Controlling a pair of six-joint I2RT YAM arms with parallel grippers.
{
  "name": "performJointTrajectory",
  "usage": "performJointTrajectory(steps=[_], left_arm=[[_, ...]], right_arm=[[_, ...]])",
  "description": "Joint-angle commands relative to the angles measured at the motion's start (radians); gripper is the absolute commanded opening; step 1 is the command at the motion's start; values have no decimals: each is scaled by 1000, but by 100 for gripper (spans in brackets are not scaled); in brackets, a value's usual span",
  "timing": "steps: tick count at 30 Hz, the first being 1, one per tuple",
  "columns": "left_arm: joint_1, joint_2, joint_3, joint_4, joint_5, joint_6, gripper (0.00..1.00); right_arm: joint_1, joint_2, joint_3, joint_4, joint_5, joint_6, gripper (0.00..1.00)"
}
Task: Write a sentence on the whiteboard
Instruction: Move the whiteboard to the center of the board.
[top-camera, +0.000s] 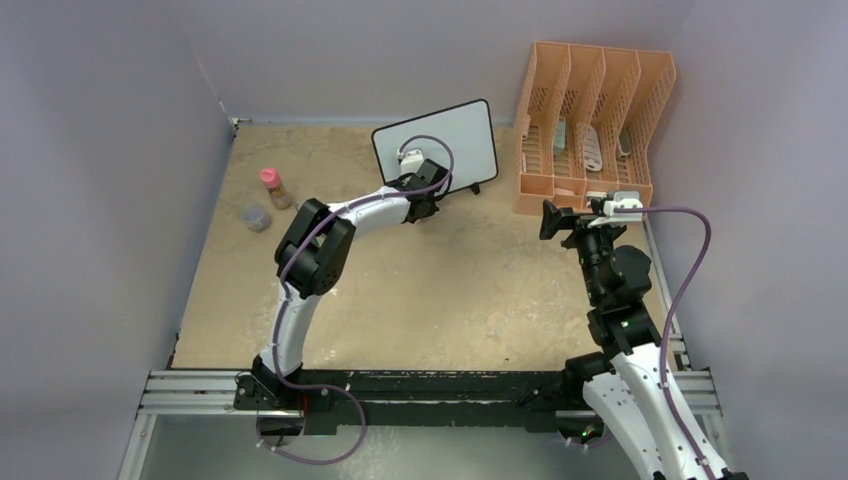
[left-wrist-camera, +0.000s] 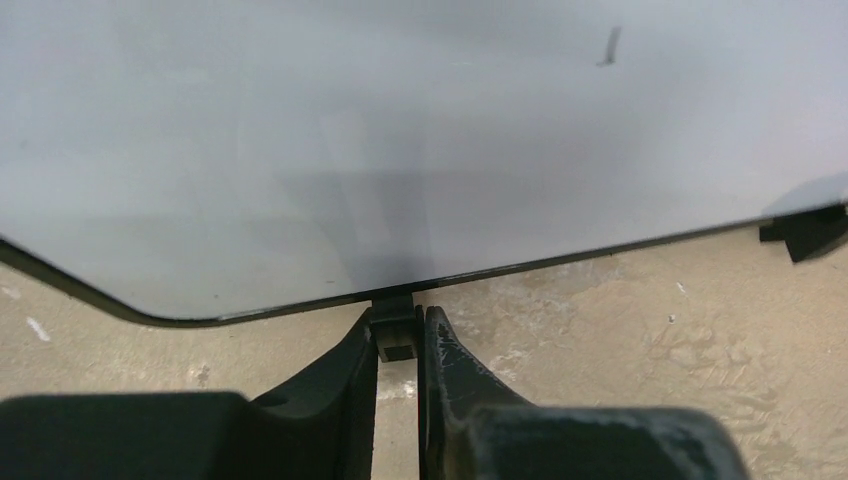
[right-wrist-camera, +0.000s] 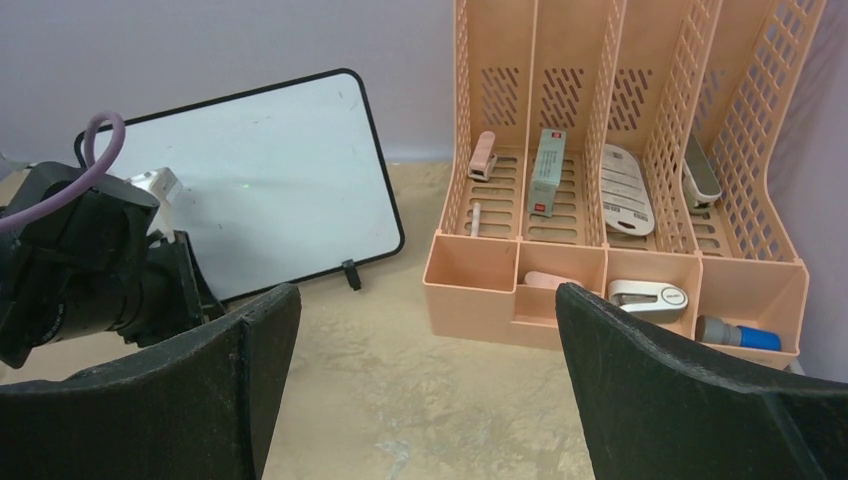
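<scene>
The whiteboard (top-camera: 445, 135) stands tilted at the back of the table, white with a thin black frame. No sentence shows on it; the left wrist view has only one short dark stroke (left-wrist-camera: 610, 45) on the whiteboard (left-wrist-camera: 400, 130). My left gripper (left-wrist-camera: 400, 322) is at the board's lower edge, shut on one small black foot (left-wrist-camera: 396, 330); the top view shows my left gripper (top-camera: 424, 188) there. The other foot (left-wrist-camera: 805, 230) stands free on the table. My right gripper (right-wrist-camera: 428, 295) hangs open and empty, facing the whiteboard (right-wrist-camera: 280, 170), with my right gripper (top-camera: 572, 215) near the rack.
An orange file rack (top-camera: 590, 110) stands at the back right, the same rack (right-wrist-camera: 640, 150) holding a stapler (right-wrist-camera: 648, 298), a blue-capped marker (right-wrist-camera: 740, 333) and several small items. A pink-capped bottle (top-camera: 275, 187) and a small grey jar (top-camera: 257, 217) stand at the left.
</scene>
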Motion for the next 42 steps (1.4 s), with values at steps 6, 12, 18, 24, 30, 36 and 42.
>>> performJointTrajectory(steps=[6, 12, 18, 24, 30, 36, 42], left_arm=[[-2, -185, -221, -21, -7, 8, 0], [-42, -343, -399, -60, 12, -36, 0], [-95, -486, -553, -117, 17, -142, 0], [-155, -546, -615, -184, -2, -223, 0], [-221, -592, -670, -243, -5, -357, 0], [-321, -558, -622, -386, -30, -539, 0], [-385, -514, -575, -479, -51, -665, 0]], right_arm=[[5, -9, -5, 61, -22, -17, 99], [8, -19, -6, 67, -21, -17, 99], [7, -23, -7, 76, -16, -21, 99], [6, -27, -4, 86, -9, -26, 99], [7, -58, -10, 92, -13, -17, 99], [54, -80, -18, 81, -3, 10, 99], [86, -94, -16, 69, 12, 35, 99]])
